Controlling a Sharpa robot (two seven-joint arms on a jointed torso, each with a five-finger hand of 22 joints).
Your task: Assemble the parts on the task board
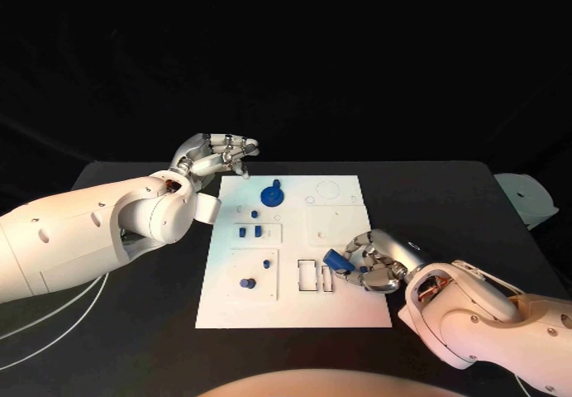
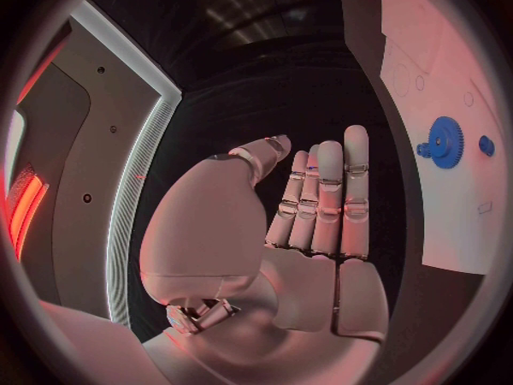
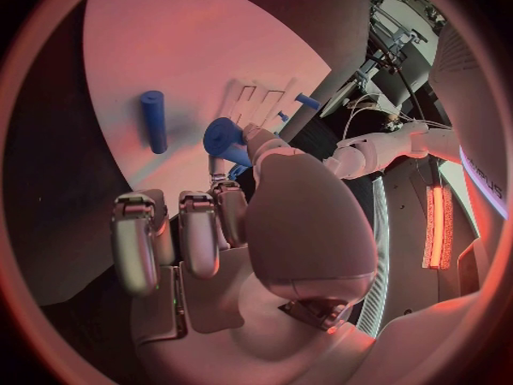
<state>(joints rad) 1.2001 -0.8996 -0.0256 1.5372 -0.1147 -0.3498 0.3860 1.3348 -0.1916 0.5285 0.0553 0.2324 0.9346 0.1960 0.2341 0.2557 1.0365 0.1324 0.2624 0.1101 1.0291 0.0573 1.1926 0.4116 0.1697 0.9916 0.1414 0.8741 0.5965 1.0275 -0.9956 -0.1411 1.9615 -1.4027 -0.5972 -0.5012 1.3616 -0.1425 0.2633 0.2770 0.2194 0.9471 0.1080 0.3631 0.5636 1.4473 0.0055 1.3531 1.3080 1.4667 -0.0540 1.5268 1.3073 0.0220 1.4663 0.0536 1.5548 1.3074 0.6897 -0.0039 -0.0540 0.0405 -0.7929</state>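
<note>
Head view, lower right of frame: right hand (image 1: 367, 263) pinches a small blue part (image 1: 336, 263) over the task board (image 1: 345, 310), likely light, rigid, slippery, best gripped round its barrel; left hand (image 1: 215, 155) hovers open.

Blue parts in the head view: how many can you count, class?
At least 8: big gear, small gear touching it, three small pieces mid-left, two lower-left, one held by the right hand. More may be hidden.
</note>
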